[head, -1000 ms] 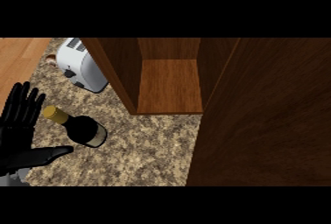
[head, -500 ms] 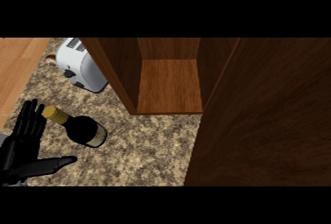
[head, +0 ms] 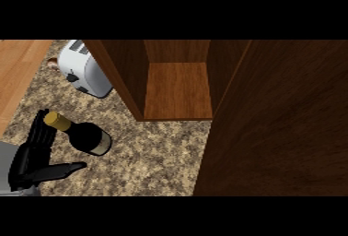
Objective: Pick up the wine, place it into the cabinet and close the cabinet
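The left hand (head: pixel 32 156) sits at the lower left of the view, just left of the wine bottle (head: pixel 81 135), with its fingers (head: pixel 41 131) straight and held side by side, running up along the bottle's neck, and its thumb (head: pixel 61 169) stuck out toward the bottle's base. Nothing is curled round the glass yet; the hand looks spread to bracket the bottle from the side, which I judge to be the set-up for a grasp that has not closed. Whether the fingers touch the neck I cannot tell. The bottle rests on the speckled stone counter (head: pixel 156 152), seen from steeply above with its gold-capped top toward the fingers. Up and to the right of the bottle stands the wooden cabinet (head: pixel 178 87), open toward the view, and the shelf that shows inside holds nothing visible. To the right of the bottle, a broad dark wood panel that I take to be the cabinet door (head: pixel 279 124) is swung out, so the way in looks free but the door is not yet shut. Above the bottle, near the cabinet's left wall, is a white toaster (head: pixel 85 69). The right hand does not show.
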You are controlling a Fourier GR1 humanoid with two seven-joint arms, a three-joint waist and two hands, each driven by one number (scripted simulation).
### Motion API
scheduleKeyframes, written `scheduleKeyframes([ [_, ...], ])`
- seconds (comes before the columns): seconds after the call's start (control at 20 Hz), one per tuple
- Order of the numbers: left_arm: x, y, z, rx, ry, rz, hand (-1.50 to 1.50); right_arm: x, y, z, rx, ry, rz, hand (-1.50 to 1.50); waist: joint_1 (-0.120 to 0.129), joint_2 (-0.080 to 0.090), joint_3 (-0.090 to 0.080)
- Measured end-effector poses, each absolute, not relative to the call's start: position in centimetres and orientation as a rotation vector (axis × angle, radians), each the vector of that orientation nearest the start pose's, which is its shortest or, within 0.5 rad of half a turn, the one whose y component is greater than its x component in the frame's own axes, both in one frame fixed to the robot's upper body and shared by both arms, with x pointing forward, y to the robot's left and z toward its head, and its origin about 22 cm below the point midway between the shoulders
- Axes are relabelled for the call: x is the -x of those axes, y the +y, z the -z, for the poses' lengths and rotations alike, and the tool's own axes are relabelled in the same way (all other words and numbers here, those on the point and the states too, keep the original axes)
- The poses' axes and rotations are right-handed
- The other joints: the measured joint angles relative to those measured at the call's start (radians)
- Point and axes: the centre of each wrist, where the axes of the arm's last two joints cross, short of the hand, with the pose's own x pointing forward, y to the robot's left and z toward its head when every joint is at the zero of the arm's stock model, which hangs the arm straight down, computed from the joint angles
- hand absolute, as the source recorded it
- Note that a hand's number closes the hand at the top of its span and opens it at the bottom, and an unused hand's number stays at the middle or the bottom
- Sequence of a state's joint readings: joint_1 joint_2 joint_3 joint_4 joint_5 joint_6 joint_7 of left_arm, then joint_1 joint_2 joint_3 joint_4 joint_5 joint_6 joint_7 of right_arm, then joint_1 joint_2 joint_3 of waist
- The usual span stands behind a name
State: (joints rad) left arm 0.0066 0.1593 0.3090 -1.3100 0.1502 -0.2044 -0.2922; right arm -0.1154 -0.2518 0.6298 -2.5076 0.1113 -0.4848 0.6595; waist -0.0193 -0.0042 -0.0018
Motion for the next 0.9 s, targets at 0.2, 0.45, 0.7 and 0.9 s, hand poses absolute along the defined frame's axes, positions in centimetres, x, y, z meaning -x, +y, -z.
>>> scheduleKeyframes([
  [0.2, -22.3, 34.9, 5.9, -0.104, -1.645, -0.159, -1.50, -11.8, -14.9, -19.7, -0.311, -1.828, -0.159, -1.50, -0.002, 0.000, 0.000],
  [0.45, -22.4, 35.3, 7.8, -0.081, -1.622, -0.161, -1.50, -11.7, -15.1, -19.5, -0.286, -1.836, -0.169, -1.50, -0.005, 0.000, 0.000],
  [0.7, -22.8, 35.2, 9.4, 0.000, -1.586, -0.186, -1.50, -11.7, -15.3, -19.3, -0.262, -1.840, -0.173, -1.50, -0.004, 0.000, 0.000],
  [0.9, -23.2, 35.0, 10.6, 0.056, -1.571, -0.183, -1.50, -11.7, -15.2, -19.3, -0.268, -1.842, -0.170, -1.50, -0.004, 0.001, 0.000],
])
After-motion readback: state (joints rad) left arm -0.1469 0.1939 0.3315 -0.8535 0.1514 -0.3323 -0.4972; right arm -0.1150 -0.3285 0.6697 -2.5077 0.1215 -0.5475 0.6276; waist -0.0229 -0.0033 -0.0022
